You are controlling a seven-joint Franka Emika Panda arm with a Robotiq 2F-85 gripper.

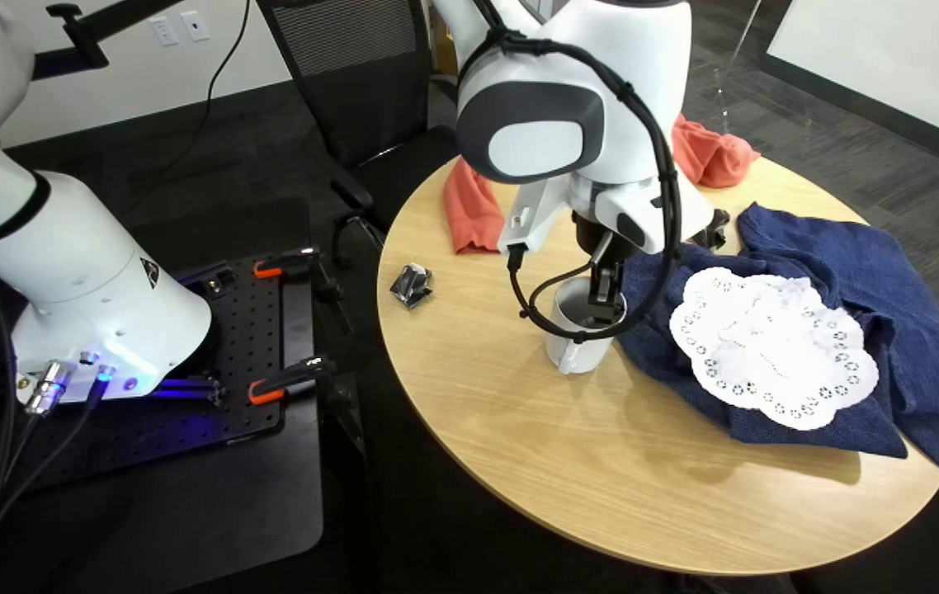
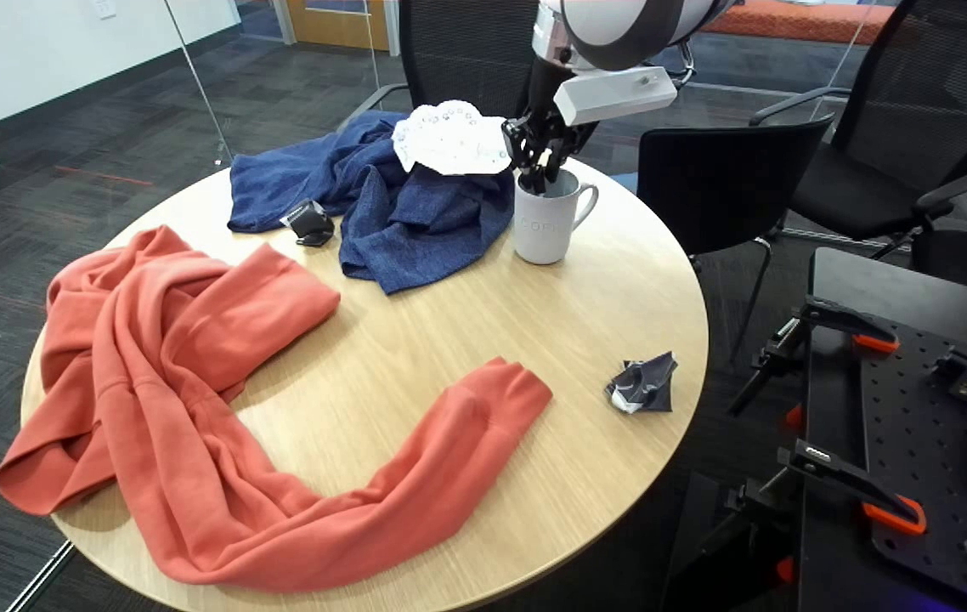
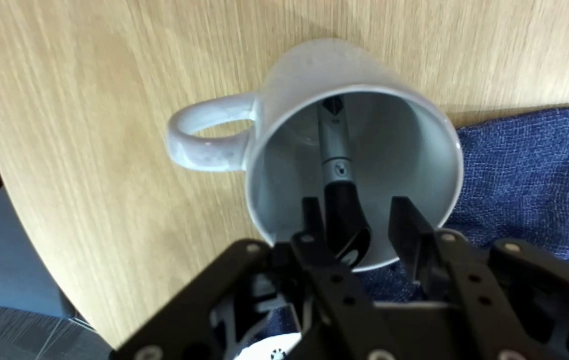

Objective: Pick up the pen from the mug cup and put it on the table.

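Note:
The white mug [image 1: 581, 353] stands upright on the round wooden table [image 1: 469, 396]; it also shows in an exterior view [image 2: 541, 228] and in the wrist view [image 3: 309, 70]. The pen [image 3: 334, 135], grey with a black end, leans inside the mug in the wrist view, its black end towards my gripper. In both exterior views I cannot make the pen out. My gripper [image 3: 357, 215] points down at the mug's mouth, its fingertips over the opening. The fingers are apart, with the pen's black end between them, nearer the left finger. A gap shows on the right; contact on the left is unclear.
A blue cloth [image 2: 424, 229] lies beside the mug, with a white lace doily [image 1: 775, 346] on it. An orange garment [image 2: 186, 340] covers much of the table. A crumpled dark wrapper [image 2: 645, 382] and a small dark lump [image 2: 309, 223] lie on the table.

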